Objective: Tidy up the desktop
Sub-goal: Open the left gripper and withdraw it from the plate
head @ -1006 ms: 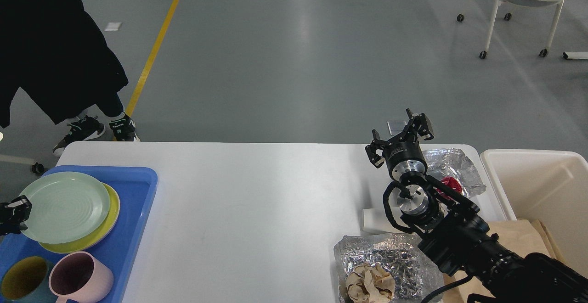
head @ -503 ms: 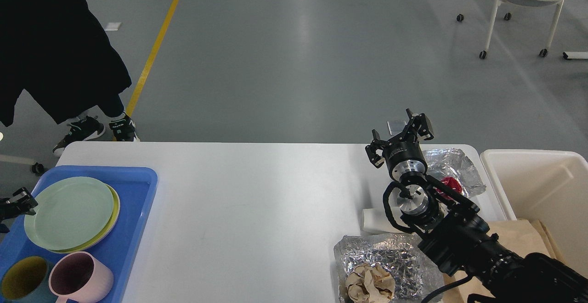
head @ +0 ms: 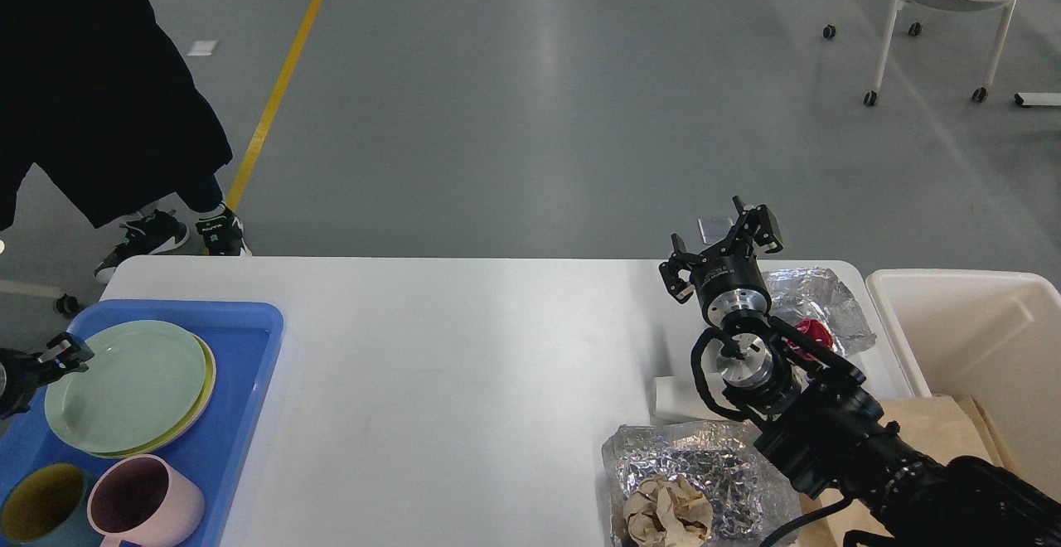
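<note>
**A:** so where are we with the tidy-up? The desktop (head: 464,365) fills the lower half of the view and it's mostly bare in the middle. Dishes look nearly sorted — green plate (head: 124,385) stacked on a yellow one in the blue tray (head: 249,414) at the left end, with a pink cup (head: 145,501) and another cup in front of them.

**B:** yeah, my guess is the dish part is still going on and the rubbish on the right comes after. There's a foil sheet (head: 704,472) with a crumpled brown paper wad (head: 667,512) on it near the front edge, a second foil (head: 816,302) with something red (head: 814,334) on it further back, and a small white block (head: 675,398) between them.

**A:** and the hands?

**B:** right gripper (head: 721,240) is held still to the left of the far foil, pointing out past the table's back edge, fingers spread apart, nothing in them. Left gripper (head: 58,352) sits just at the plate's left rim — too small and dark there, I can't tell if it's open or closed.

**A:** next move then?

**B:** probably push the green plate right, over the yellow one, with the left gripper and back off; the foils can go later into the bin (head: 961,340) just off the table's right end. Crumpled foil slips, so a firm grab.

**A:** any labels or writing?

**B:** nothing I can read anywhere.
</note>
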`<act>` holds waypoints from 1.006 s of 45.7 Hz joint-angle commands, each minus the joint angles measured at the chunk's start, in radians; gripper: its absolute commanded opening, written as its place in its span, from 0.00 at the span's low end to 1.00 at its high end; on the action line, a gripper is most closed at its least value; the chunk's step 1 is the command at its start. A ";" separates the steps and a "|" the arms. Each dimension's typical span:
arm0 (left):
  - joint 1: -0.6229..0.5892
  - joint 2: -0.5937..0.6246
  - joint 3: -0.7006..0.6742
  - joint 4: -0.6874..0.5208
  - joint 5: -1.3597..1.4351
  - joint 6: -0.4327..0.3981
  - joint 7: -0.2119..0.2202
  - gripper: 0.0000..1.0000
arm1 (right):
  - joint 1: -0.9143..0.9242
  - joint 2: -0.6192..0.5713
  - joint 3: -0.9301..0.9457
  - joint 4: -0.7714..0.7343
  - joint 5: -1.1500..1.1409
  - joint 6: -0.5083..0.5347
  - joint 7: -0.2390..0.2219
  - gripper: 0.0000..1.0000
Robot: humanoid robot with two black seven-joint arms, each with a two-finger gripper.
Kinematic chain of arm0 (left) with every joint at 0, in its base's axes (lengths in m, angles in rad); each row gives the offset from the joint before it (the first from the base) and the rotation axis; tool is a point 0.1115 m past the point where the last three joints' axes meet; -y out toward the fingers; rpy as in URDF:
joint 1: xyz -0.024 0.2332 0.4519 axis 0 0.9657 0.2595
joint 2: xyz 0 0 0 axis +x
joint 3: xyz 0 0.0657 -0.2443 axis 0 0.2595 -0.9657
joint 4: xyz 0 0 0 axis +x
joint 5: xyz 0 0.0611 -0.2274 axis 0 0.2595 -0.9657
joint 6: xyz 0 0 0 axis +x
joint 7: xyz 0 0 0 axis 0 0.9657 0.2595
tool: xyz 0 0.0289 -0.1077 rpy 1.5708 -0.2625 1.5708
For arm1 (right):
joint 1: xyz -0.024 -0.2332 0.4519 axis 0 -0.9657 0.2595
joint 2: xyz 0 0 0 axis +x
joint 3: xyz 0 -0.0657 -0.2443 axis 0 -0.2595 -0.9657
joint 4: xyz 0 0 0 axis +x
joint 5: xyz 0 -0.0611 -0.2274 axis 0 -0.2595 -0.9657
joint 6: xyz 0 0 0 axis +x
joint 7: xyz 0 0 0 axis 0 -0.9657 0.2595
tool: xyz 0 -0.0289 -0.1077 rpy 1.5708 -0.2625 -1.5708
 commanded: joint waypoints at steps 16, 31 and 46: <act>0.049 -0.048 0.000 0.024 0.000 0.090 0.000 0.82 | 0.000 0.000 0.000 0.000 0.000 0.000 0.000 1.00; -0.047 0.011 -0.032 0.026 -0.002 0.088 -0.017 0.95 | 0.000 0.000 0.000 0.000 0.000 0.000 0.000 1.00; -0.193 0.148 -0.118 0.026 -0.003 0.077 -0.023 0.96 | 0.000 0.000 0.000 0.000 0.000 0.000 0.000 1.00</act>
